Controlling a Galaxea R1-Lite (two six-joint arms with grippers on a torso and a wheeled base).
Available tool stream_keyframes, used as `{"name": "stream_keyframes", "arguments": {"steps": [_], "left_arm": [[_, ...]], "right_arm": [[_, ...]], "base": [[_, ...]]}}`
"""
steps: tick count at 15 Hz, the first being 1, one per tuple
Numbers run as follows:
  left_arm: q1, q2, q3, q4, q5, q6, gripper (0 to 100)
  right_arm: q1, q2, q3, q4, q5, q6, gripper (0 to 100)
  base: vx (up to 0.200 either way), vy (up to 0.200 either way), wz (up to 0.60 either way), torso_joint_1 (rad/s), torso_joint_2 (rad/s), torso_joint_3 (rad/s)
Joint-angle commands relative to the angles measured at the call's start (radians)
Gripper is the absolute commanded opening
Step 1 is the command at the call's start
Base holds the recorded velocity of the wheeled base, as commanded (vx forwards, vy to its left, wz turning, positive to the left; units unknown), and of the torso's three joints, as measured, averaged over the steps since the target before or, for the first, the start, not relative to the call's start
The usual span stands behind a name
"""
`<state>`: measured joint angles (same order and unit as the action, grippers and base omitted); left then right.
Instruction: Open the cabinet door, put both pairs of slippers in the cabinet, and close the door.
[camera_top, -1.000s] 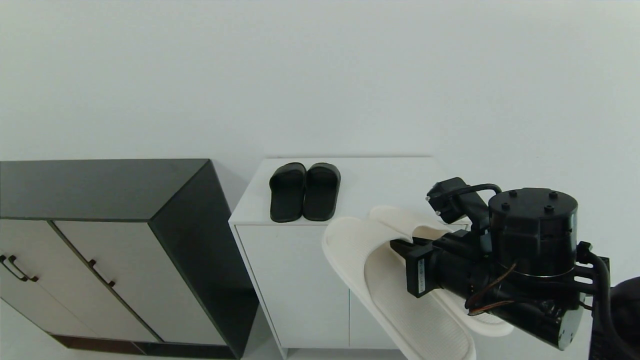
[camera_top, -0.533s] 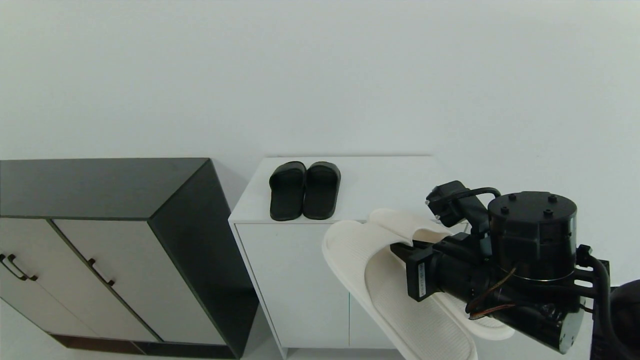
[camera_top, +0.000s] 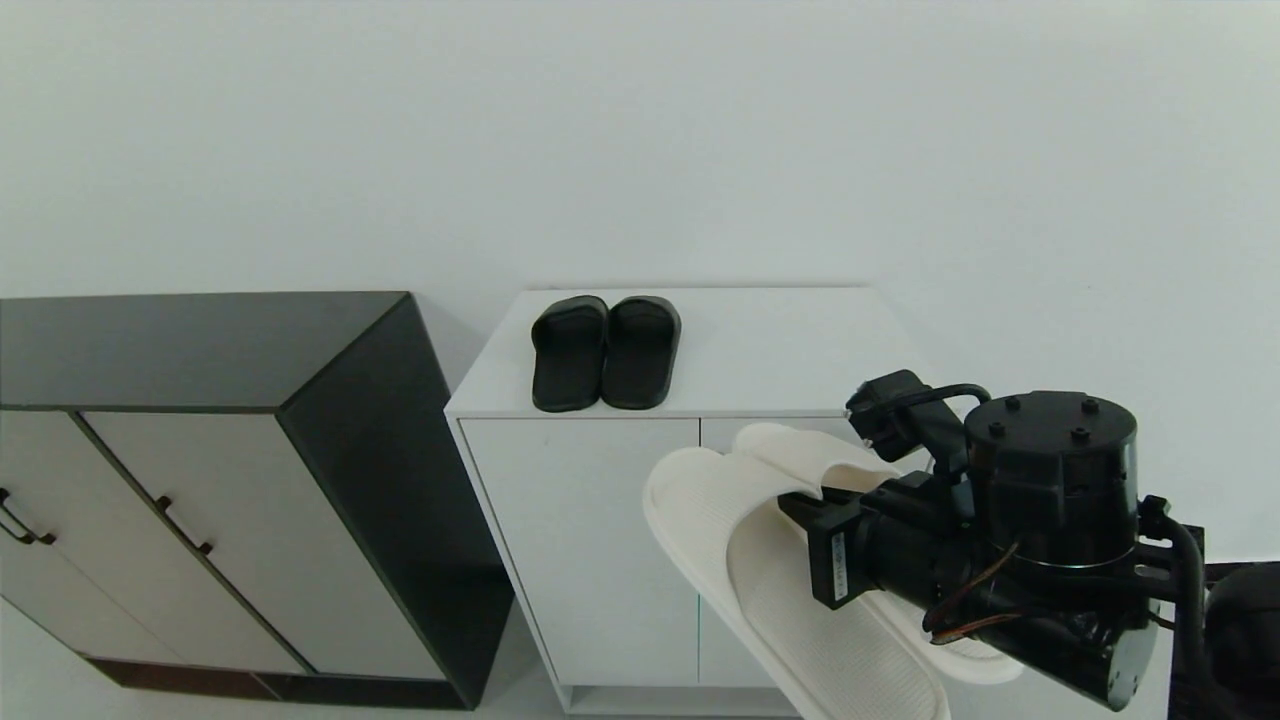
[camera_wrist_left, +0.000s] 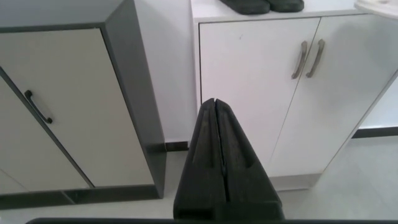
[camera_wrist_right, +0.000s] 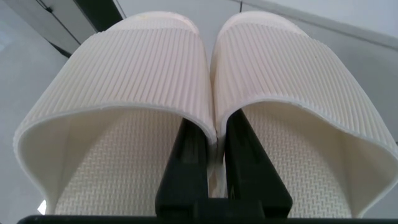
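Right now: white slippers (camera_top: 760, 540) up in the air in front of the white cabinet (camera_top: 580, 540), before its right half, pinched at their two adjoining straps by the right gripper (camera_wrist_right: 214, 155). Black slippers (camera_top: 605, 352) side by side on top of that cabinet, toward its left. Both doors (camera_wrist_left: 261, 81) shut. Left gripper (camera_wrist_left: 216, 106) clenched on nothing, low before the cabinet. Dark cabinet (camera_top: 380, 480) just beside its left flank.

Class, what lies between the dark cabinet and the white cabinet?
Nothing stands there: the left wrist view shows a bare gap between dark cabinet and white cabinet, with wall behind.
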<state>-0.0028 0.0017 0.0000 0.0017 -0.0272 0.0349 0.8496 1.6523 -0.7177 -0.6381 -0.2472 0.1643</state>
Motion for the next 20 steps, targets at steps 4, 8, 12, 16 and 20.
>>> {"name": "stream_keyframes", "arguments": {"steps": [4,8,12,16,20], "left_arm": [[0.000,0.001,0.000,0.000,0.007,-0.012,0],[0.000,0.001,0.000,-0.002,0.006,-0.050,100],[0.000,0.001,0.000,-0.003,0.009,-0.047,100],[0.000,0.001,0.000,-0.002,0.004,-0.039,100],[0.000,0.001,0.000,-0.002,0.003,-0.026,100]], "right_arm": [[0.002,0.007,0.003,-0.002,0.000,0.000,0],[0.002,0.014,0.009,-0.002,0.000,0.000,0],[0.003,0.017,0.021,-0.015,0.000,0.000,0],[0.006,0.046,0.047,-0.060,0.025,-0.006,0],[0.011,0.063,0.083,-0.132,0.025,-0.025,0]], "base": [[0.000,0.000,0.00,-0.210,0.50,0.285],[0.000,0.000,0.00,-0.220,0.54,0.315],[0.000,0.000,0.00,-0.200,0.52,0.315],[0.000,0.000,0.00,-0.179,0.49,0.315],[0.000,0.000,0.00,-0.151,0.48,0.328]]}}
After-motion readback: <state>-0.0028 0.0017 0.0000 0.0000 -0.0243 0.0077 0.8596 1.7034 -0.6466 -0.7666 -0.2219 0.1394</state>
